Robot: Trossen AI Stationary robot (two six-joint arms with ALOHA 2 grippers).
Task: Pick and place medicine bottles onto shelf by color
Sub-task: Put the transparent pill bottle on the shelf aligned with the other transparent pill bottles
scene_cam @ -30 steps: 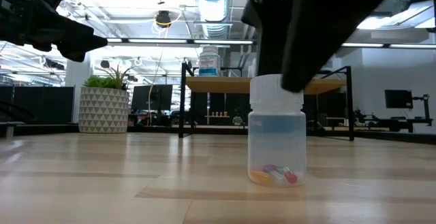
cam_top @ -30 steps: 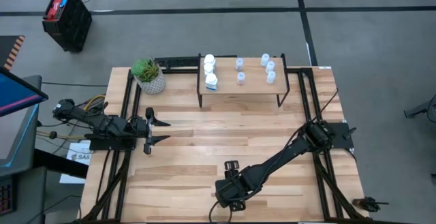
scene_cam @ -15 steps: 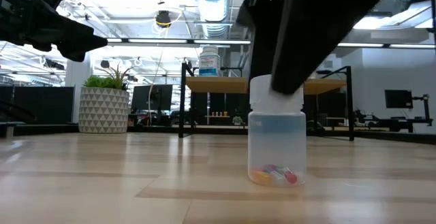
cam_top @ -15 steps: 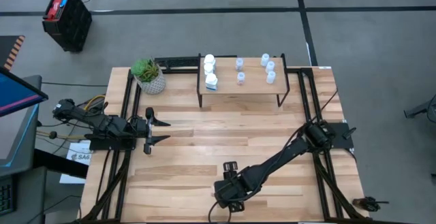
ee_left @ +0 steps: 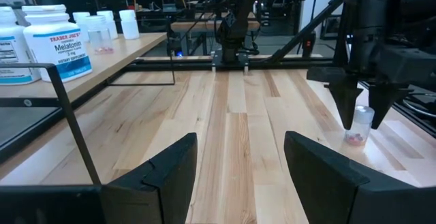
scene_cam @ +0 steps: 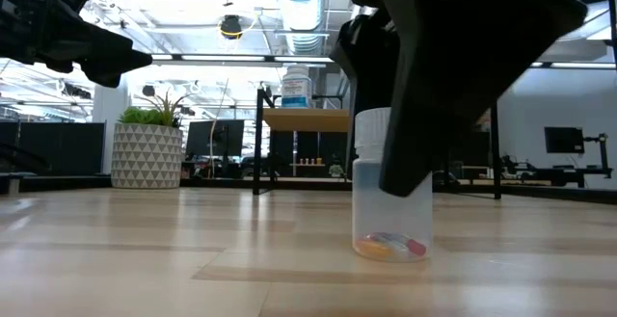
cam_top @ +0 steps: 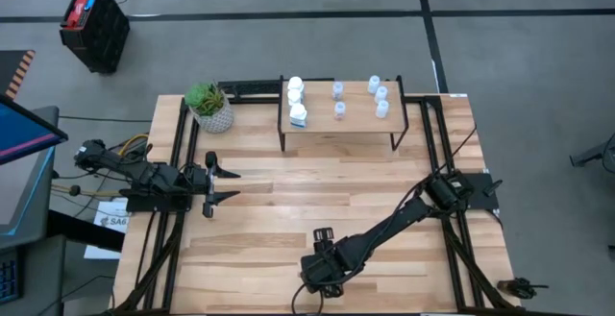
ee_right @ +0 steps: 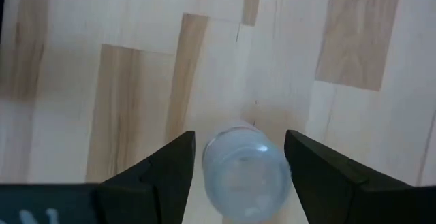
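A small translucent medicine bottle [scene_cam: 389, 211] with coloured pills at its bottom stands upright on the table near the front edge. My right gripper [ee_right: 238, 141] is open and points steeply down over it, one finger on either side of its cap [ee_right: 244, 169]. In the low view a dark finger [scene_cam: 429, 115] covers part of the bottle. The high view hides the bottle under this gripper [cam_top: 323, 237]. The shelf [cam_top: 338, 127] at the back holds white bottles [cam_top: 296, 95] at its left and pale ones [cam_top: 379, 95] further right. My left gripper [cam_top: 223, 183] waits open at the table's left.
A white patterned plant pot [cam_top: 210, 108] stands at the table's back left, next to the shelf. Bare planks lie between the shelf and the bottle [ee_left: 359, 125]. A black crate [cam_top: 94, 26] sits on the floor beyond the table.
My right gripper has sunk a little over the translucent bottle; in the low view its near finger now reaches down past the cap onto the level of the bottle's body. The bottle has stayed where it was.
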